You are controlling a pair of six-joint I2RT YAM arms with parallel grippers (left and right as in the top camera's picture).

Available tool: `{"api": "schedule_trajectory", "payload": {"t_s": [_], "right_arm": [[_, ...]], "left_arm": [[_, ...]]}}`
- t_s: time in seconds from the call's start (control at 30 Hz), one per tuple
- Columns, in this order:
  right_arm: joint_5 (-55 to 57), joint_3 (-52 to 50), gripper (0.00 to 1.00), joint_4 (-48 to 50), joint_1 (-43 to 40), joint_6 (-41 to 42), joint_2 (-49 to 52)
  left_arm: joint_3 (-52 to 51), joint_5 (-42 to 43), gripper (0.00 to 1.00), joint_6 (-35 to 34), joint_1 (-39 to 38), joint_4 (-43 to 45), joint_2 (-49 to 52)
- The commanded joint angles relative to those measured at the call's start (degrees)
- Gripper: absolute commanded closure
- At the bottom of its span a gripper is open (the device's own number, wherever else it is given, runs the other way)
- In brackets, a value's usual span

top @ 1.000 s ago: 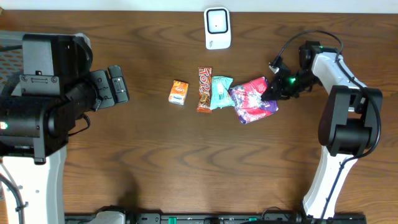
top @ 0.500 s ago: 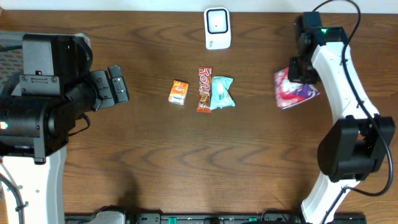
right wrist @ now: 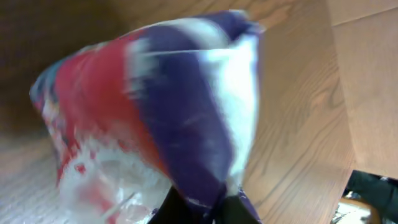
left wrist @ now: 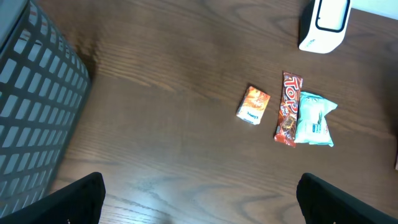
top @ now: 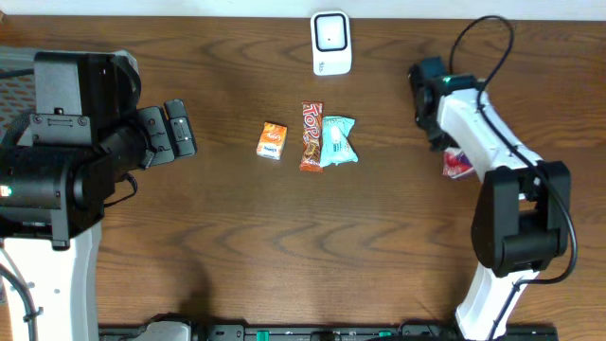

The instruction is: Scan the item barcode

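Right gripper (right wrist: 202,211), clenched on the crinkly pink-and-purple plastic packet (right wrist: 155,112) right of the white boxy scanner (top: 331,43), should present its barcode flat toward that scanner.

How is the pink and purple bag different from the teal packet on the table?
The pink and purple bag is pinched in the right arm's fingers; the teal packet lies free on the table, right beside a brown bar. The bag looks crumpled and is mostly hidden in the overhead view; the teal packet lies flat in full view. Both look like soft plastic wrappers.
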Motion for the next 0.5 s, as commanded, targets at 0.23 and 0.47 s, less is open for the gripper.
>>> {"api": "schedule_trajectory", "payload": {"t_s": [0.23, 0.47], "right_arm": [[-13.2, 1.6, 0.62, 2.2, 9.8, -7.9, 0.3], [-13.3, 12.5, 0.01, -3.8, 12.5, -8.0, 0.3]], "left_arm": [[0.2, -0.3, 0.02, 0.5, 0.2, 0.0, -0.1], [0.2, -0.3, 0.02, 0.5, 0.2, 0.0, -0.1]]}}
